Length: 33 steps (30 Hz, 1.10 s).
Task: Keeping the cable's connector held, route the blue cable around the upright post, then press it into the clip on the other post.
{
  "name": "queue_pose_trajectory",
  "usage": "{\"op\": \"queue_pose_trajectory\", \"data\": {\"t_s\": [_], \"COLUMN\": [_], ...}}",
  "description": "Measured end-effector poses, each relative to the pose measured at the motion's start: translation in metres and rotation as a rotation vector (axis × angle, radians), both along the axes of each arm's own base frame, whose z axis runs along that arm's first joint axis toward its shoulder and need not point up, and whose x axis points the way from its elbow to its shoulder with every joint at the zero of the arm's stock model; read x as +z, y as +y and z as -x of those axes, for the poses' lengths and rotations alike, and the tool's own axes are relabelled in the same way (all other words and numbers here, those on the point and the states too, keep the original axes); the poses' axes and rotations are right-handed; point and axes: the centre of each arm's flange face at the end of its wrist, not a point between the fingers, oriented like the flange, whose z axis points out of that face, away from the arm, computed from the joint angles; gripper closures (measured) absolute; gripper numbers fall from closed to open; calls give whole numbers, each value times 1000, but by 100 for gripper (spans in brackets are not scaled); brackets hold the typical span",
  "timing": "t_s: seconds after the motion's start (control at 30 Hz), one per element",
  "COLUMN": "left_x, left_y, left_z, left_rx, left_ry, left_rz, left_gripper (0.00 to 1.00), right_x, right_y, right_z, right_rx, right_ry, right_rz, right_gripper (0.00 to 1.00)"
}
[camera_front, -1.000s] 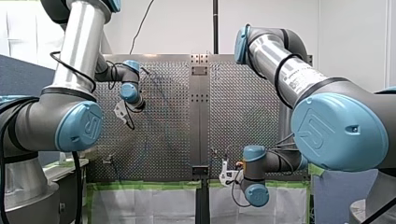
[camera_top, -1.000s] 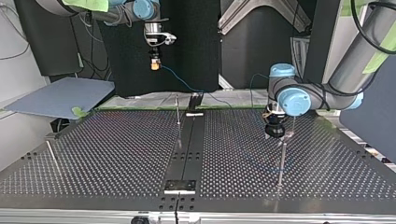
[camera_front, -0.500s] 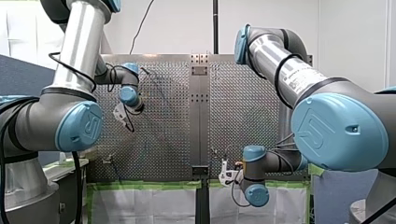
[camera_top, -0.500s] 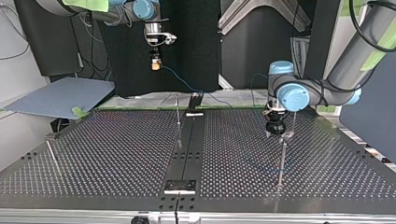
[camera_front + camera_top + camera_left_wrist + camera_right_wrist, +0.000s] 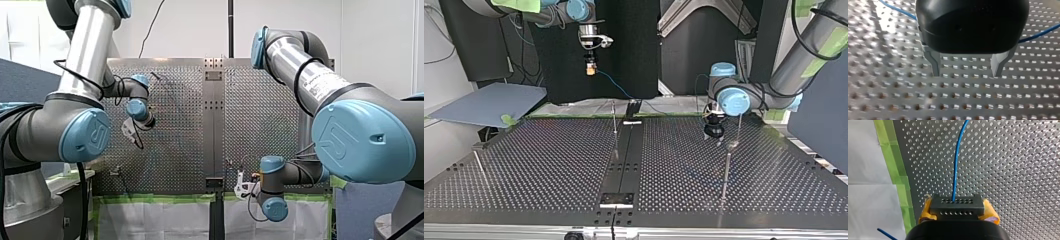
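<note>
Right pincer clamps connector, blue cable running ahead; left pincer spread, empty; post near it.

White wall behind the perforated table, dark backdrop opposite, green-taped white sheeting along 1 edge.

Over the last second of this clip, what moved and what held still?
My left gripper drew back from the post at the top view's right, toward the table's far edge. Its fingers are now open and empty. My right gripper stayed where it was, shut on the connector of the blue cable. The posts did not move.
</note>
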Motion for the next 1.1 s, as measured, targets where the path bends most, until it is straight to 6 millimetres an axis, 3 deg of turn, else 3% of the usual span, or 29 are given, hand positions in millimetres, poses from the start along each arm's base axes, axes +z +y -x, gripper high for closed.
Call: {"op": "queue_pose_trajectory", "data": {"t_s": [0.5, 1.1], "left_x": [-59, -63], "left_y": [-1, -2], "left_z": [-3, -5], "left_rx": [11, 2], "left_ry": [89, 90], "left_rz": [36, 173], "left_gripper": [0, 0], "right_x": [1, 0], "right_y": [-1, -1], "right_z": [-1, 0], "right_rx": [0, 1], "right_ry": [0, 0], "right_rz": [5, 4], "right_gripper": [100, 100]}}
